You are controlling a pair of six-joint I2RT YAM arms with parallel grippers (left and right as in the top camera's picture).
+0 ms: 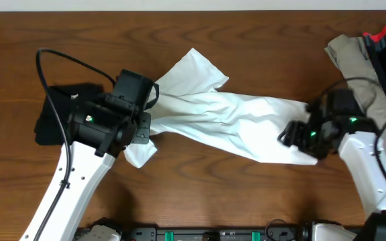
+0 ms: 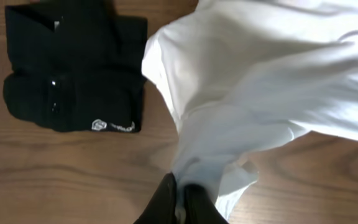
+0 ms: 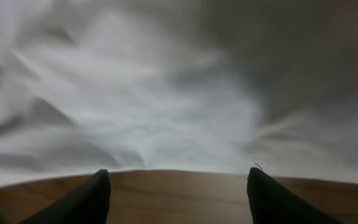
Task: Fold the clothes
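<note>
We find the white T-shirt lying in the middle of the table, gathered into a rumpled band that runs from about 9 o'clock to 3 o'clock in the overhead view. One loose corner fans out toward 12 o'clock. The left gripper is clamped tight on a bunched fold at the 9 o'clock end, and its wrist view shows white cloth rising straight out from between the dark fingers. We read that pinch as an anchor, so the shirt can be drawn out from one fixed end instead of sliding as a heap.

The right gripper sits at the 3 o'clock end with its jaws spread wide and nothing between them. In its own view we see bare wood between the two fingertips, with the shirt's edge just beyond them toward 12 o'clock. It looks placed to take that end, though we cannot say which hem it faces.

A black garment, already folded square, lies on the table just beside the left arm at 9 o'clock, clear of the working area. The unfolded pile of khaki, black and a bit of red waits at 2 o'clock, near the right arm. By our judgement the white shirt is not yet spread flat, so the fold itself is yet to begin.
</note>
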